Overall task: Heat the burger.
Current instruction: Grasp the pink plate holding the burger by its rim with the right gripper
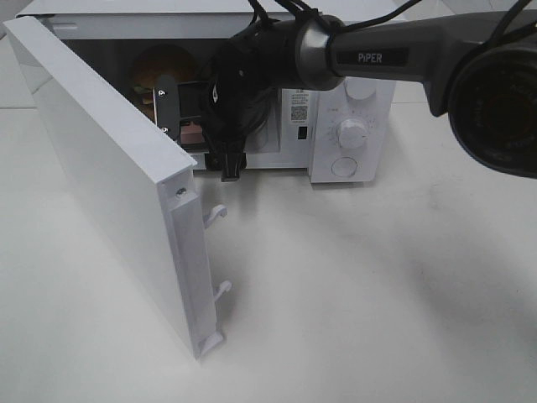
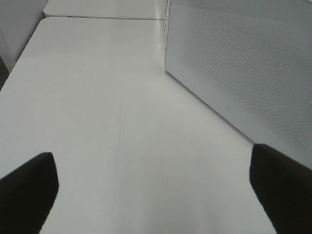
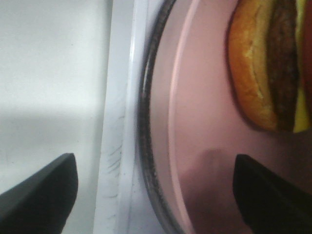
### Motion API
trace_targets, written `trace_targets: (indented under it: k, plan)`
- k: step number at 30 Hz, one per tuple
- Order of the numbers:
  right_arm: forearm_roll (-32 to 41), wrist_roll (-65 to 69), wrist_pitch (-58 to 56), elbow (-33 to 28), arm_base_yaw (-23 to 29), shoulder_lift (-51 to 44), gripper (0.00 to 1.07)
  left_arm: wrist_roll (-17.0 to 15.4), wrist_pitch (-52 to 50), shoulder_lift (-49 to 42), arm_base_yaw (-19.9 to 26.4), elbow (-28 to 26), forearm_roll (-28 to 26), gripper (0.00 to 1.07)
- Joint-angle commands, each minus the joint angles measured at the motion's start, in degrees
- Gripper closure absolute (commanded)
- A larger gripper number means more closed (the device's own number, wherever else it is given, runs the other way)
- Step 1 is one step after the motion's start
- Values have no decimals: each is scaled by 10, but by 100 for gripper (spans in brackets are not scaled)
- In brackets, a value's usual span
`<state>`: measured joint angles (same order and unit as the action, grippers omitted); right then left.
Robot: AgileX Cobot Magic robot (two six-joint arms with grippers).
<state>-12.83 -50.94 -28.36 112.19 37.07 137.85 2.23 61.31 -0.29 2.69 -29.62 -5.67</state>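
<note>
White microwave oven point(image 1: 352, 117) stands at the back of the pale tabletop point(image 1: 361, 285) in the high view, its flat white door point(image 1: 109, 185) swung wide open toward the camera. Reaching across from the right, the right arm's dark grey forearm point(image 1: 377, 54) runs level into the oven mouth, with the black right gripper point(image 1: 172, 109) at the cavity and its wrist angled down. Behind it the round burger with its glossy golden-brown bun point(image 1: 164, 67) sits inside the oven. Judging from this, the placing step looks finished or nearly so; the next move calls for drawing the arm straight out without catching the plate, then swinging the door closed and turning the round white dial point(image 1: 352, 133).

From the left wrist view, the left gripper point(image 2: 156, 195) hovers low over bare table with its two dark fingers point(image 2: 29, 190) spread wide and nothing between them, beside the perforated white panel point(image 2: 243, 68) of the open door.

From the right wrist view, the right gripper's jaws stand apart and empty over the pink round plate point(image 3: 204, 126), which lies on the glass turntable point(image 3: 146, 146). The burger rests on that plate, clear of the fingers.
</note>
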Motion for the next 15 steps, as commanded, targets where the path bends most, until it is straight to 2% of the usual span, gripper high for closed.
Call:
trace_targets:
  k: [1, 5, 12, 14, 15]
  plan:
    - [1, 1, -3, 15, 3, 4, 24, -1, 1, -10, 3, 1, -2, 7]
    - [5, 3, -1, 42, 10, 15, 25, -1, 1, -10, 3, 1, -2, 7]
    - [12, 5, -2, 48, 10, 29, 27, -1, 1, -10, 3, 1, -2, 7]
    - [26, 5, -2, 48, 11, 34, 36, -1, 1, -10, 3, 1, -2, 7]
    - [26, 5, -2, 48, 11, 34, 36, -1, 1, -10, 3, 1, -2, 7]
